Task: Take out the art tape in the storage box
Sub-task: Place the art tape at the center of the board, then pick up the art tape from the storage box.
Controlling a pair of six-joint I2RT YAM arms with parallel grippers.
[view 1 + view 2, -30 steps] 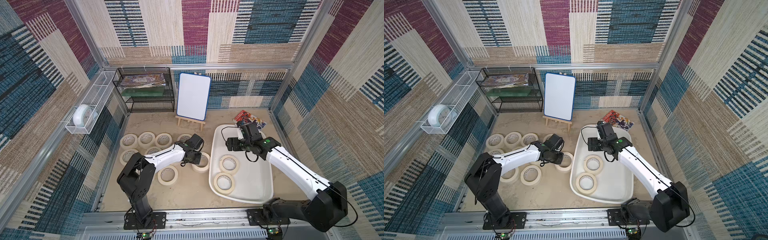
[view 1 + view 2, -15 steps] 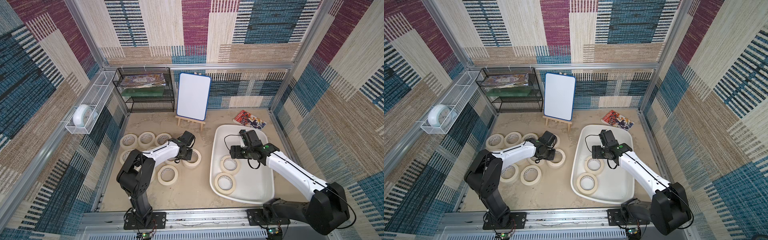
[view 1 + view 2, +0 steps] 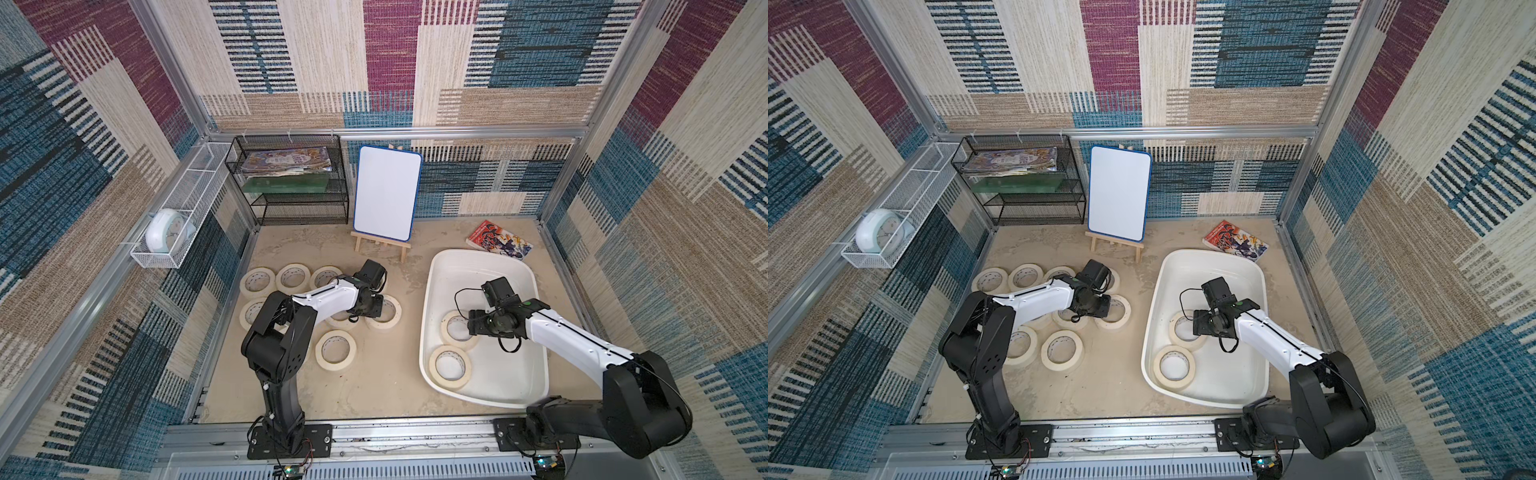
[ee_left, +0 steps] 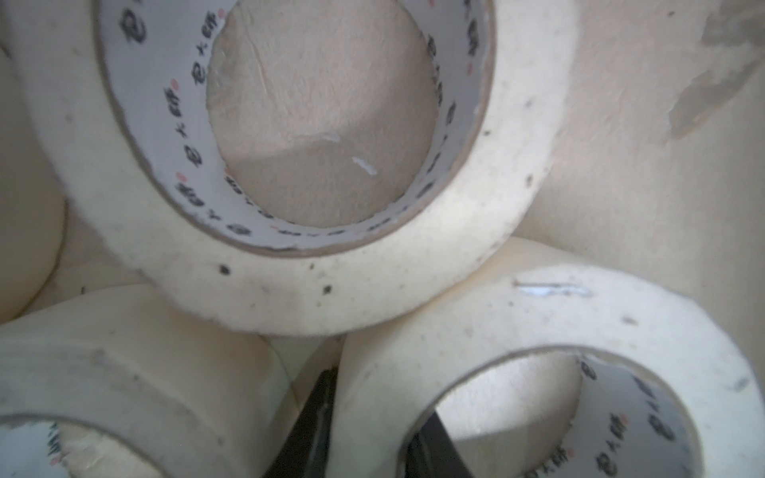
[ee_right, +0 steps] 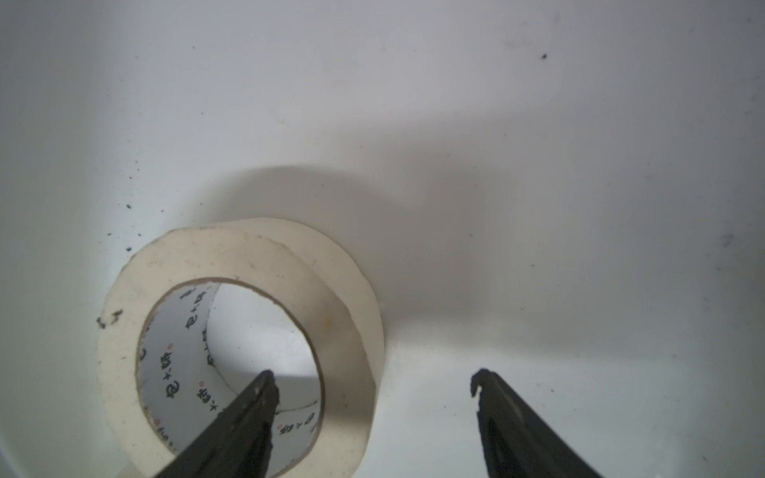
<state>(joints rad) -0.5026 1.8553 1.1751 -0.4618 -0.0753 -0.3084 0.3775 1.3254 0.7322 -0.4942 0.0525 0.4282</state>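
Art tape (image 3: 451, 382) perhaps against storage box (image 3: 509, 374) wall

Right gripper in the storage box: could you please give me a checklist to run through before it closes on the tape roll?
1. The right gripper is open: ok.
2. The wall of the target roll sits between its fingers, one inside the core and one outside: ok.
3. The target roll lies flat on the floor of the storage box: ok.
4. The second roll in the box is clear of the target roll: cannot tell; they look very close in both top views.
5. The left gripper is free of the table roll whose wall it straddles: cannot tell.
6. The left arm is well away from the box: ok.
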